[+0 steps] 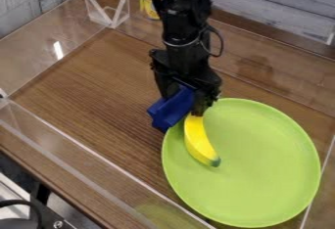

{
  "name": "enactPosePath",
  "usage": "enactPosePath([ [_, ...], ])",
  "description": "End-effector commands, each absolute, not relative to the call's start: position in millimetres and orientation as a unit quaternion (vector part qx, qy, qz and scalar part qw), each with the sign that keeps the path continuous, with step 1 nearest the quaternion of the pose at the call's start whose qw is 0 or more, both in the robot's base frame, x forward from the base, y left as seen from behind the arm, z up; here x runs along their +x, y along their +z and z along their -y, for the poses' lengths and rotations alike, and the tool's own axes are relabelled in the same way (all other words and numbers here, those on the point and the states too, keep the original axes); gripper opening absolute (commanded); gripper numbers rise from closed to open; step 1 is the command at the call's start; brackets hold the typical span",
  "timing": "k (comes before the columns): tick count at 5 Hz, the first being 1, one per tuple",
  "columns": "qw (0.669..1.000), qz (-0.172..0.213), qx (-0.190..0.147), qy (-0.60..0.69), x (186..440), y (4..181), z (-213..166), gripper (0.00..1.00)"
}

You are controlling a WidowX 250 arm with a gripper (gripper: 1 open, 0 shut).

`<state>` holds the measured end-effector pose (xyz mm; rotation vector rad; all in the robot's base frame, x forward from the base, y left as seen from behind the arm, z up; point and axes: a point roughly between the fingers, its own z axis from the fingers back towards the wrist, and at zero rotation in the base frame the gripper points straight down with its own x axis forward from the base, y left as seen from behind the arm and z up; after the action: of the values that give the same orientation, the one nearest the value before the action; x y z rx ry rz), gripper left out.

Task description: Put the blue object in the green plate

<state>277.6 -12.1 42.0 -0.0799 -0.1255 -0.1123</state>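
The blue object (167,112), a small deep-blue block, lies on the wooden table against the left rim of the green plate (268,164). My gripper (185,100) points straight down right over the block. Its black fingers (207,93) stand wide apart on either side of the block's upper end, and I see no squeeze on it. The gripper body hides the block's far end.
A yellow banana (199,141) lies on the plate's left part, just in front of the gripper. Clear acrylic walls (53,135) fence the table on the left, front and right. A clear stand (112,13) and a yellow item (151,8) sit at the back.
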Motion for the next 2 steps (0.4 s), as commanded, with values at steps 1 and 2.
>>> enactPosePath([
  [1, 0.996, 0.061, -0.043, -0.055, 277.3, 36.8, 15.4, 1.0],
  [2, 0.996, 0.058, -0.044, -0.054, 276.5, 33.6, 16.5, 1.0],
])
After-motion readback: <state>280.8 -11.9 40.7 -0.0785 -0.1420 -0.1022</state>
